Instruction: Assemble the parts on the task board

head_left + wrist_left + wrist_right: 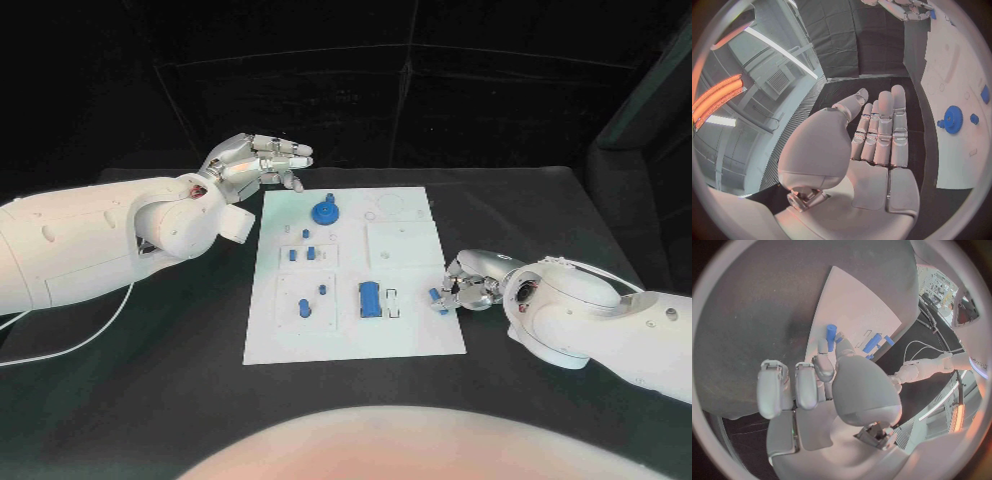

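Task board (411, 335): white plate, centre of the head view, on the black tabletop (173, 330).
Left robot hand (260, 160): upper left, just off the board's far corner, fingers extended side by side, holding nothing.
Right robot hand (469, 285): at the board's right edge, pinching a small blue part (436, 295).
Blue gear (327, 211): upper board.
Long blue part (371, 299): lower middle.

Bare black table (534, 215) beyond task board (411, 335); blue gear (327, 211) lies flat at far end.
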You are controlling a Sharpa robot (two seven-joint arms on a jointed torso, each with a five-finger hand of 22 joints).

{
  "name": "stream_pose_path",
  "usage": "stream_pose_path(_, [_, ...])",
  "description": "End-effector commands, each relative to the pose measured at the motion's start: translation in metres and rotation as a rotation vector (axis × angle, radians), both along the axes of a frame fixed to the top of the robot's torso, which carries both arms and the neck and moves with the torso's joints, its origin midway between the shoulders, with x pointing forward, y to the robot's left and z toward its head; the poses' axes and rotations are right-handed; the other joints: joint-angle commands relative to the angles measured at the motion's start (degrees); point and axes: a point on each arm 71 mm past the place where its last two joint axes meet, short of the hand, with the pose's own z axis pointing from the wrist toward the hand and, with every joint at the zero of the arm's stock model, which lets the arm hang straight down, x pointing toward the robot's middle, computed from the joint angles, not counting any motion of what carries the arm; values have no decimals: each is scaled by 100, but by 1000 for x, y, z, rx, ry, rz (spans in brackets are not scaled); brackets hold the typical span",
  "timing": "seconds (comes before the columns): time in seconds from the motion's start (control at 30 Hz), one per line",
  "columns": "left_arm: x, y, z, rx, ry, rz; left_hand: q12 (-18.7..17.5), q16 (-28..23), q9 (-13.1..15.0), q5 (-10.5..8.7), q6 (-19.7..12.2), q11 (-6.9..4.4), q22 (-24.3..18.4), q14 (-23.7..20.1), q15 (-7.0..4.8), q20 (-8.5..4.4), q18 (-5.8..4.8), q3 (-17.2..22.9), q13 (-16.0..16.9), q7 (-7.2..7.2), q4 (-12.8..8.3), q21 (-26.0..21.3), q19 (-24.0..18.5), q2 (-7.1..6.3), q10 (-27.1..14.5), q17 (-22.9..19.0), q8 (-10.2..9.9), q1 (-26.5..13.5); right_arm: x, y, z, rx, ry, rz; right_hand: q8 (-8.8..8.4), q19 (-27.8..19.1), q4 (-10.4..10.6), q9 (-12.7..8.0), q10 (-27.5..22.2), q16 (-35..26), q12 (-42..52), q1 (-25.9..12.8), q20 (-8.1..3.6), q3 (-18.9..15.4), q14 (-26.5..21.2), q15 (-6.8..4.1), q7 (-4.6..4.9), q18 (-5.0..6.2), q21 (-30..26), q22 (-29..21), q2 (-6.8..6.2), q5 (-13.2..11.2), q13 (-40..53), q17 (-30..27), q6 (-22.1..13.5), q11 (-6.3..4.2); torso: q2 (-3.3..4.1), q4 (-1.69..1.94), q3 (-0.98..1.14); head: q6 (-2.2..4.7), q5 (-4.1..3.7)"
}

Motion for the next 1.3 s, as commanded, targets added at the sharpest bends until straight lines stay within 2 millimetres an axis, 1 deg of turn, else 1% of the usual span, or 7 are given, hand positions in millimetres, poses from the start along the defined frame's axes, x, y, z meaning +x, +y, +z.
stream_pose_path(0.03, [-1,-2,1,-11,1,-14,23,-35,-4,-5,-28,7,-7,-7,33,44,75,-32,-5,9,0,-34,-11,55,-32,-5,30,2,0,0,-5,-96,-8,23,-61,-12,-101,-23,-27,-41,-50,131,-32,68,225,-42,-19,12,-29,352,32,-66,-23,-21,-7,-38,-2,6,-1,-3,4])
stream_pose_path(0.23, [-1,-1,1,-11,2,-14,23,-35,-4,-5,-28,7,-7,-7,33,44,75,-32,-5,9,0,-34,-11,55,-32,-5,30,2,0,7,-10,-172,-39,54,-170,-38,-351,-51,-91,-82,-165,358,-33,450,212,-32,8,19,-56,318,105,-465,-91,-73,-44,-26,-4,-4,-3,-1,16])
stream_pose_path(0.33, [-1,-1,1,-11,2,-14,23,-35,-4,-5,-28,7,-7,-7,33,44,75,-32,-5,9,0,-34,-11,55,-32,-5,30,2,-2,9,-12,-191,-40,64,-227,-41,-416,-73,-103,-89,-191,346,-23,586,211,-22,26,20,-61,314,69,-457,-106,-76,-64,-10,-6,-3,-4,-4,5])
stream_pose_path(0.57, [-1,-1,1,-11,3,-14,23,-35,-4,-5,-28,7,-7,-7,33,44,75,-32,-5,9,0,-34,-11,55,-32,-5,30,2,-4,11,-13,-144,-32,33,-420,-11,-470,-177,-86,-76,-178,42,7,1066,226,4,65,12,-46,354,-117,311,-85,-29,-56,20,-11,3,-5,4,3])
stream_pose_path(0.73, [-1,0,1,-11,2,-13,23,-35,-4,-5,-28,7,-7,-7,33,44,75,-32,-5,9,0,-34,-11,55,-32,-5,30,2,-6,10,-12,-58,-8,-10,-565,96,-386,-281,4,11,-23,-332,26,1452,261,26,96,-24,35,512,-395,997,35,133,-35,44,-11,5,-4,24,2])
stream_pose_path(0.83, [-1,0,1,-11,2,-13,23,-35,-4,-5,-28,7,-7,-7,33,44,75,-32,-5,9,0,-34,-11,55,-32,-5,30,2,-7,11,-10,-6,-15,-32,-599,138,-394,-313,48,49,61,-424,26,1701,274,25,93,-38,68,576,-487,1217,103,203,24,36,-5,9,1,27,1])
stream_pose_path(1.3, [-2,0,1,-12,2,-14,23,-35,-4,-5,-28,7,-7,-7,33,44,75,-32,-5,9,0,-34,-11,55,-32,-5,30,2,-18,22,6,235,-62,-97,-657,207,-448,-360,137,127,193,-686,14,2402,293,8,66,-62,128,688,-724,1494,220,336,185,19,-3,7,-3,41,10])
